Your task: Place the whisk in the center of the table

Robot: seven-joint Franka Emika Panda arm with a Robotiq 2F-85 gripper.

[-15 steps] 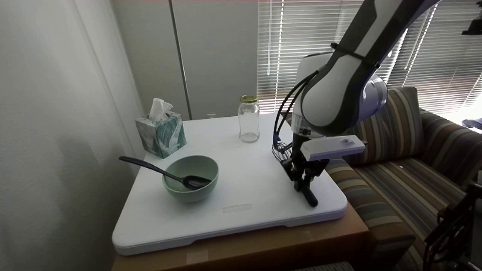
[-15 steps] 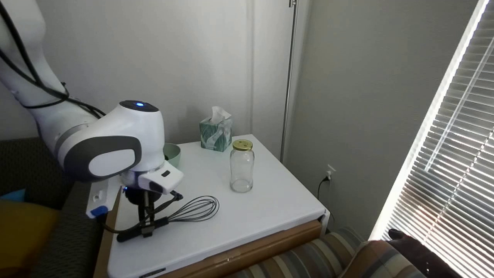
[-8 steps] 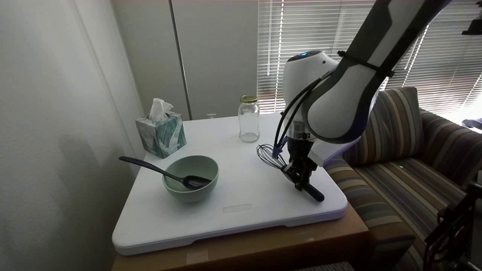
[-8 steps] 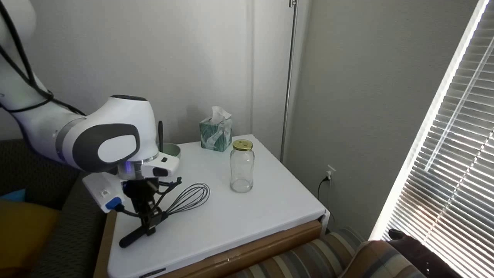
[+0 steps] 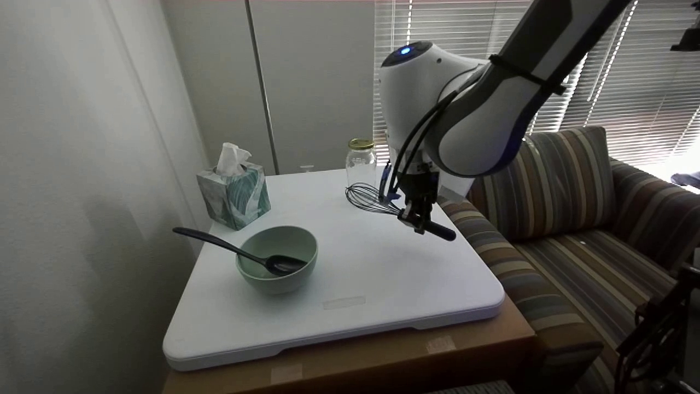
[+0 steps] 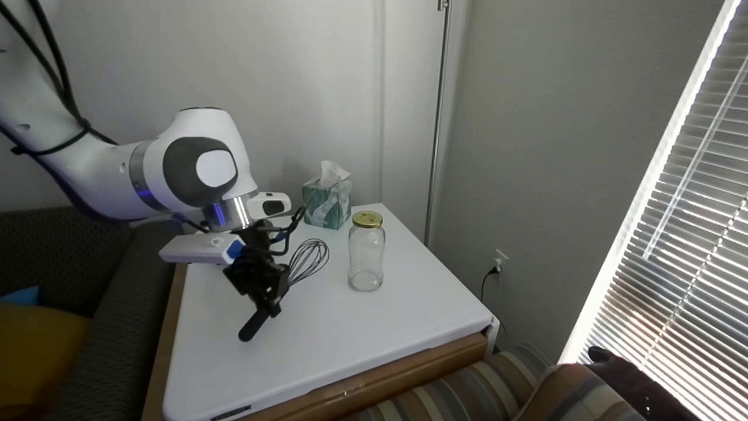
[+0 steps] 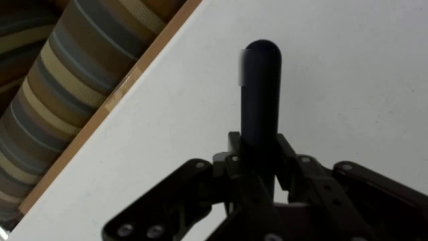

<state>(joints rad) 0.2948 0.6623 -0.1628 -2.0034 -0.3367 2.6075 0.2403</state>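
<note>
Wrist view, looking down: a robot gripper (image 7: pixel 258 140) clamps a whisk (image 7: pixel 260 97) by its black handle (image 5: pixel 440 230), fingers (image 7: pixel 286 153) pressed to either side and a good length jutting past them. From where I stand, the whisk hangs over the white table (image 5: pixel 383 273), to the sofa (image 5: pixel 547 273) side of its middle by my reckoning, wire head (image 6: pixel 308 261) pointing inward toward the glass jar (image 6: pixel 366 263). It should prove light: a stiff, smooth handle that may roll or slide if pinched loosely, springy wires that would flex against the tabletop, and little that is likely to break. Holding the handle close to the wires looks the sound choice, near where the weight ought to balance. Plenty escapes the eye. The wire head is missing from the wrist view, where a smeared patch blurs one edge of the handle near its end, and the gripper covers part of the handle in both exterior views. In an exterior view the wires cross in front of the jar's lower half, their true gap hard to read. The green bowl (image 5: pixel 279 284) and dark spoon (image 5: pixel 284 266) do not show in one of the exterior views; the arm (image 6: pixel 105 181) seems to block them. How high the whisk sits above the tabletop cannot be judged.
</note>
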